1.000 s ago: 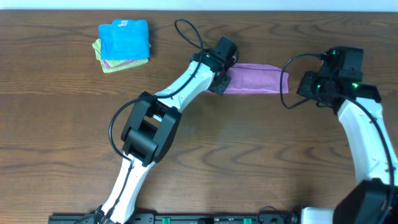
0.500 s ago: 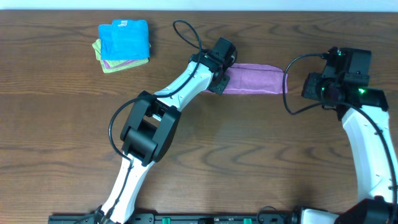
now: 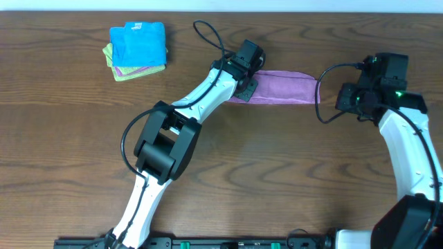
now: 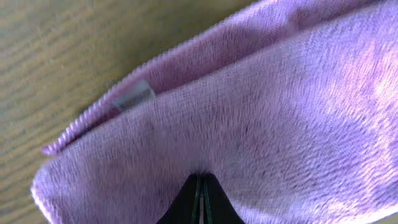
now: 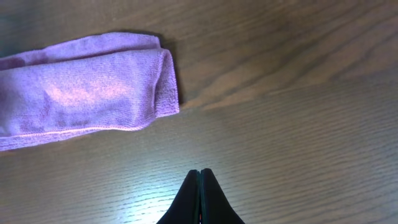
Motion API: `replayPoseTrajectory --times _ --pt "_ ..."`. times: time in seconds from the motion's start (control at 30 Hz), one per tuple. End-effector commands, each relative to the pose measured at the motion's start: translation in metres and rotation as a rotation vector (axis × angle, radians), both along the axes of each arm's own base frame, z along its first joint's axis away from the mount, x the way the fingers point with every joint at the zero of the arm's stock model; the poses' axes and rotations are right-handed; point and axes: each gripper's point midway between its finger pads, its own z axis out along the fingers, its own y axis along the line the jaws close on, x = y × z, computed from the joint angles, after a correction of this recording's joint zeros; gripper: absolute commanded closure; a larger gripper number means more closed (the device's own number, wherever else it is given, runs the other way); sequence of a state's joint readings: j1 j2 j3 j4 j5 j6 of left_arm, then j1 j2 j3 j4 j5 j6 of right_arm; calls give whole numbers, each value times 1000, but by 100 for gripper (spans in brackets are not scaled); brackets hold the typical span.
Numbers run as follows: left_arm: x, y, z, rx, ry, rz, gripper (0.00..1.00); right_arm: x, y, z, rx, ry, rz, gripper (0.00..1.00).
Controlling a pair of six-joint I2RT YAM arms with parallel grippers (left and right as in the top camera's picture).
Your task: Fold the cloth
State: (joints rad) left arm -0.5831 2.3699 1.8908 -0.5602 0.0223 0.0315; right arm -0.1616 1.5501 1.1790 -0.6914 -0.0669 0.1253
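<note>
Near the table's [image 3: 291,173] far edge lies the purple cloth [image 3: 284,88], already a long strip. Left gripper [image 4: 200,185] sits closed on its left end, right gripper [image 5: 200,180] closed and empty beside the right end. The next fold needs both layers pinched together.

Purple cloth [image 3: 284,87], brown wood-grain table [image 3: 277,173]

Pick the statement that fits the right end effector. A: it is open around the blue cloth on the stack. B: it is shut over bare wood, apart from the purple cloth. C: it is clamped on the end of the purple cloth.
B: in the right wrist view the right end effector has its fingers pressed together over the table, and the purple cloth lies apart from it.
</note>
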Motion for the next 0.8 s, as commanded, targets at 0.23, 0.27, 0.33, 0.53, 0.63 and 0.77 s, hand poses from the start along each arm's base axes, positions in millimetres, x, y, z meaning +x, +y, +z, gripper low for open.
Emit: replayPoseTrajectory --times 0.23,0.27,0.33,0.53,0.63,0.77 --pt "8 6 -21 11 -3 5 94 6 -6 -2 -8 0 -8 99" --pt "8 7 -24 14 2 5 94 7 -7 -5 -4 5 -8 99" --pt "5 8 -32 23 16 5 95 8 -4 -13 24 20 0 99" --pt "-1 12 -56 48 59 5 94 14 -4 -33 58 49 3 99" --pt "-3 12 -59 50 70 10 94 23 1 -47 120 46 24 99" --pt "-4 12 -59 46 75 8 94 38 14 -63 286 21 31 97"
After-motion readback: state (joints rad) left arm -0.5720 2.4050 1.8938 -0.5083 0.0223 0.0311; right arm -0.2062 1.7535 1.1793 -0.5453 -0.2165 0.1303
